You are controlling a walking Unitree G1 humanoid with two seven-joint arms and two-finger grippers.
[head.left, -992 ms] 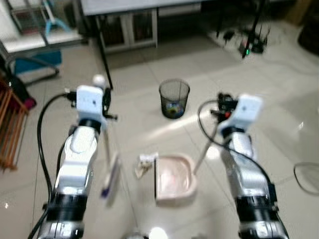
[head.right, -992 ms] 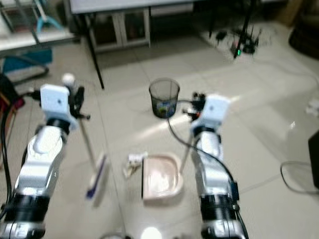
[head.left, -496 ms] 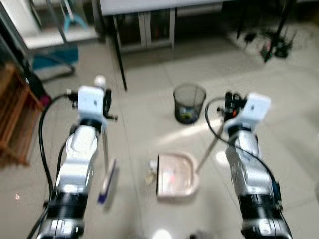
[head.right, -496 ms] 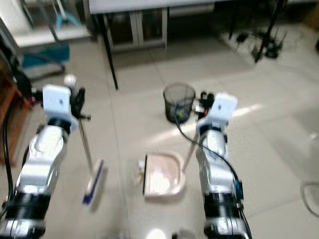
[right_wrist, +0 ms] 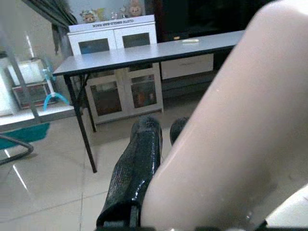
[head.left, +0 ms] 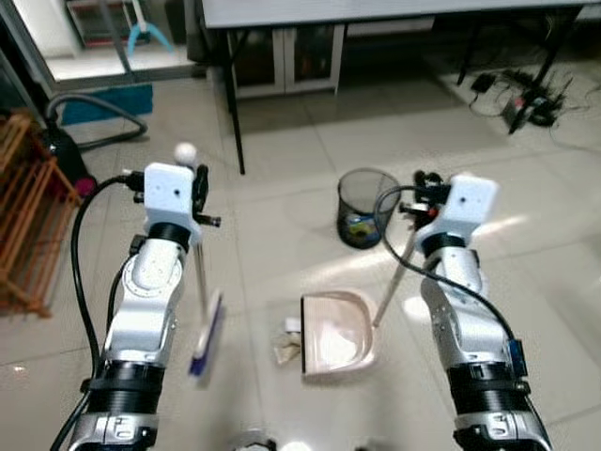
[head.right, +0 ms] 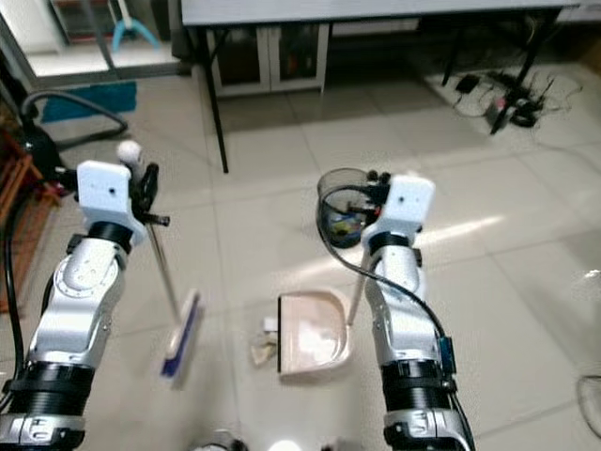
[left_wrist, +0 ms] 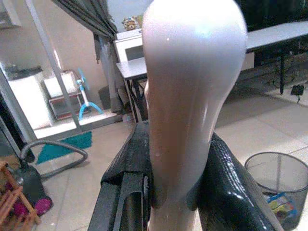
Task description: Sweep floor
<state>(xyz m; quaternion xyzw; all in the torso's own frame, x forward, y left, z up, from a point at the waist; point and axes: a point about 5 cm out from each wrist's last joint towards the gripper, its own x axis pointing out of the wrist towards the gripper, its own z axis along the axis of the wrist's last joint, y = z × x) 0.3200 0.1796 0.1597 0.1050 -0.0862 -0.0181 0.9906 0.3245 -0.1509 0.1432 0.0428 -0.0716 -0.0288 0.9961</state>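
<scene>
The left claw (head.left: 195, 188) grips a broom (head.left: 206, 334) left of the crumpled paper (head.left: 285, 346), while the right claw (head.left: 420, 193) clamps the dustpan (head.left: 336, 334) handle.

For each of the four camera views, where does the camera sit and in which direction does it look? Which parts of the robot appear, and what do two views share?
Left eye view: on the head, looking down at the floor; both silver arms, broom, dustpan.
Right eye view: beside it, same scene, with the mesh bin.
Left wrist view: on the left arm, looking along the left gripper shut on the broom handle.
Right wrist view: on the right arm, looking along the right gripper on the dustpan handle.
Both wrist views share the grey table.
</scene>
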